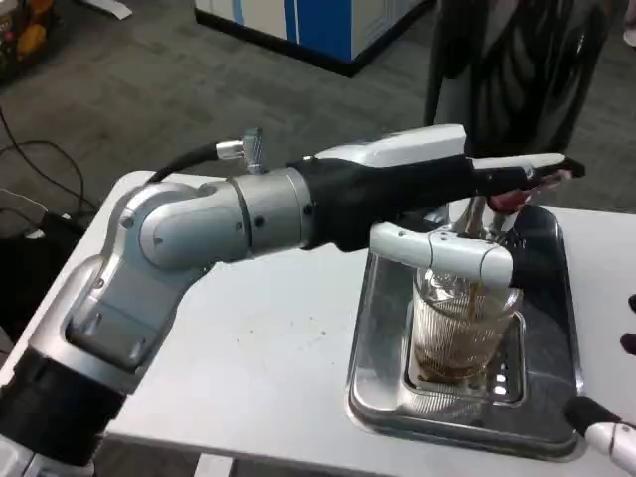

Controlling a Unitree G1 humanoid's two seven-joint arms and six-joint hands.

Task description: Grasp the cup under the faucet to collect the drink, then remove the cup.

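The left hand (pixel 447 214) is above the ribbed cup (pixel 465 328) on the steel tray (pixel 376 338) near the table's (pixel 268 358) right edge, under the faucet (pixel 475 214). Right hand's fingers (pixel 606 429) at tray's corner; grip unclear.

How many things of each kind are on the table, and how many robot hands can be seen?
Cup: 1
Tray: 1
Faucet: 1
Hands: 2, left hand at the cup, right hand at the lower right edge
Total: 5

Lab-like hall: grey carpet (pixel 149 89), floor cables (pixel 30 149).
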